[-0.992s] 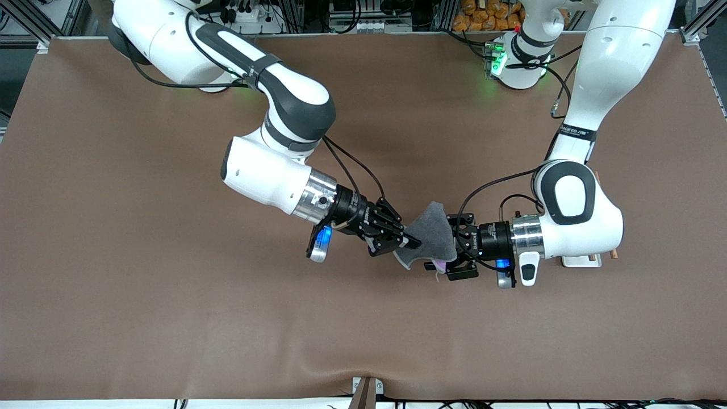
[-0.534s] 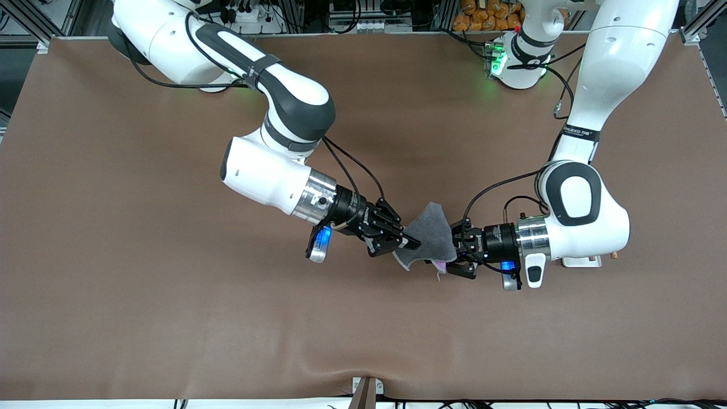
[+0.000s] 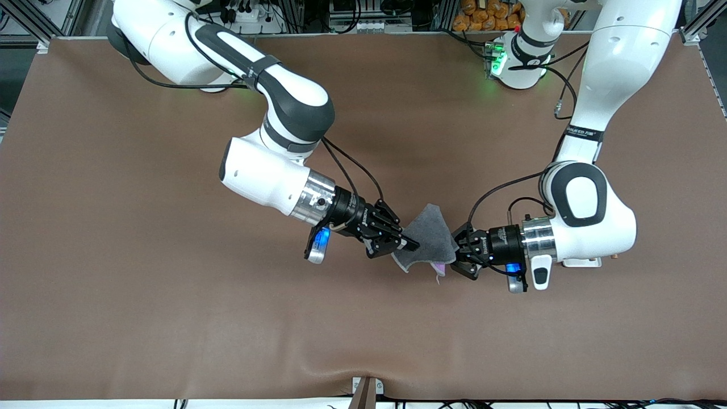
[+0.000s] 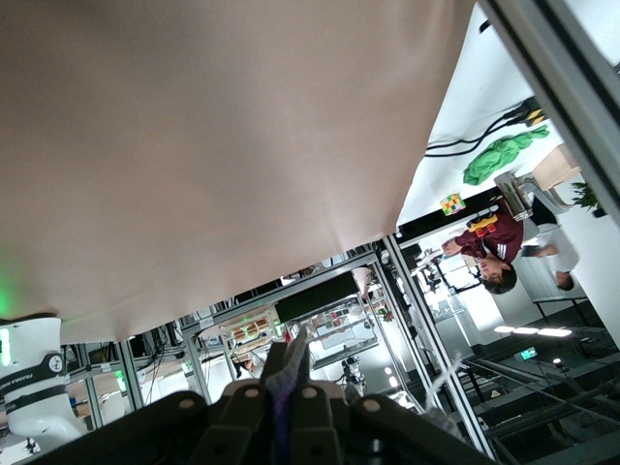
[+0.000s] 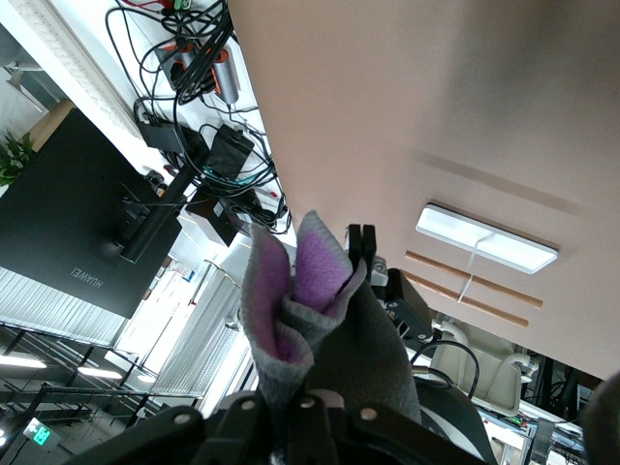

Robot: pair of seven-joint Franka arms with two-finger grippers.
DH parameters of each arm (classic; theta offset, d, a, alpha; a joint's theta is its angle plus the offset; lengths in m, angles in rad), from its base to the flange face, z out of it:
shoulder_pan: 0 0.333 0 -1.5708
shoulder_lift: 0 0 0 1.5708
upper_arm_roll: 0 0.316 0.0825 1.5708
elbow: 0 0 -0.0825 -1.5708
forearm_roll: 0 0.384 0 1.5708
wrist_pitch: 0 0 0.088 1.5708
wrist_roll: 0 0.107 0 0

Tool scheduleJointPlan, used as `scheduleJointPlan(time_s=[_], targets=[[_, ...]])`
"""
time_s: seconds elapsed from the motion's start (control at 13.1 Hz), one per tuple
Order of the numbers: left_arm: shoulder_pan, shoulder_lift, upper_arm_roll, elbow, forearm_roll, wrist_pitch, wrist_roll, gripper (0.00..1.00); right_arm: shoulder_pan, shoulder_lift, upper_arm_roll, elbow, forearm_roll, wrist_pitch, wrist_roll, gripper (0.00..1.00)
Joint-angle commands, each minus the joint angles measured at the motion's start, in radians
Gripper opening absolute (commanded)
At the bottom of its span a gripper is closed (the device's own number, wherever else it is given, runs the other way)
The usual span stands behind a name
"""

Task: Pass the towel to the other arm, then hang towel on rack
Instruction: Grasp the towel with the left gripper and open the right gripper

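Note:
The dark-grey towel [image 3: 429,237] with its purple reverse hangs in the air over the middle of the table, stretched between both grippers. My right gripper [image 3: 408,245] is shut on one edge; in the right wrist view the towel [image 5: 325,320] rises folded from its jaws [image 5: 286,407]. My left gripper [image 3: 456,257] is shut on the other edge, and a sliver of towel [image 4: 292,366] shows pinched between its fingers [image 4: 289,349]. The rack [image 5: 486,239], a white base with two brown rods, lies on the table toward the left arm's end, mostly hidden under the left arm [image 3: 579,262].
The brown table mat [image 3: 170,295] spreads around both arms. A small bracket [image 3: 366,389] sits at the table edge nearest the front camera. Cables and equipment line the edge by the robots' bases.
My left gripper has closed its jaws on the towel's edge and its wrist has shifted slightly toward the left arm's end. My right arm has stayed nearly still, holding the towel.

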Motion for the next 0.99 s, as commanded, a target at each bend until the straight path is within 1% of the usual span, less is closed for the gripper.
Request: scheduleJointPlan(time_s=[0.0,0.08,0.23,0.31,0.46,0.53,0.61,0.69,0.76,0.84,0.92], targets=[[0.053,-0.029,0.000,0.003,0.127,-0.019,-0.009,0.00,-0.008,-0.005,0.002,0.002,0.011,0.000,0.000,0.68],[0.078,-0.030,-0.002,0.004,0.160,-0.065,-0.004,0.00,-0.010,-0.006,0.000,-0.013,0.010,0.000,0.000,1.00],[0.105,-0.029,0.001,0.024,0.171,-0.122,0.030,0.00,-0.022,-0.008,0.000,-0.029,0.010,-0.006,-0.001,1.00],[0.107,-0.032,0.003,0.026,0.215,-0.142,0.040,0.00,-0.031,-0.008,0.000,-0.038,0.010,-0.007,-0.004,1.00],[0.119,-0.065,0.001,0.026,0.404,-0.171,0.100,0.00,-0.051,-0.008,0.000,-0.043,0.004,-0.009,-0.007,1.00],[0.121,-0.078,0.001,0.026,0.490,-0.199,0.143,0.00,-0.059,-0.010,-0.004,-0.044,-0.037,-0.009,-0.029,1.00],[0.125,-0.085,0.003,0.026,0.555,-0.228,0.162,0.00,-0.071,-0.010,-0.006,-0.043,-0.098,-0.009,-0.049,1.00],[0.151,-0.098,-0.002,0.026,0.621,-0.246,0.197,0.00,-0.074,-0.010,-0.006,-0.043,-0.169,-0.009,-0.049,1.00],[0.168,-0.102,-0.005,0.026,0.663,-0.280,0.249,0.00,-0.083,-0.011,-0.013,-0.046,-0.245,-0.009,-0.049,1.00],[0.193,-0.110,-0.005,0.023,0.681,-0.324,0.308,0.00,-0.098,-0.011,-0.027,-0.047,-0.343,-0.025,-0.057,1.00],[0.208,-0.105,0.003,0.017,0.695,-0.367,0.367,0.00,-0.114,-0.011,-0.027,-0.044,-0.463,-0.074,-0.072,1.00]])
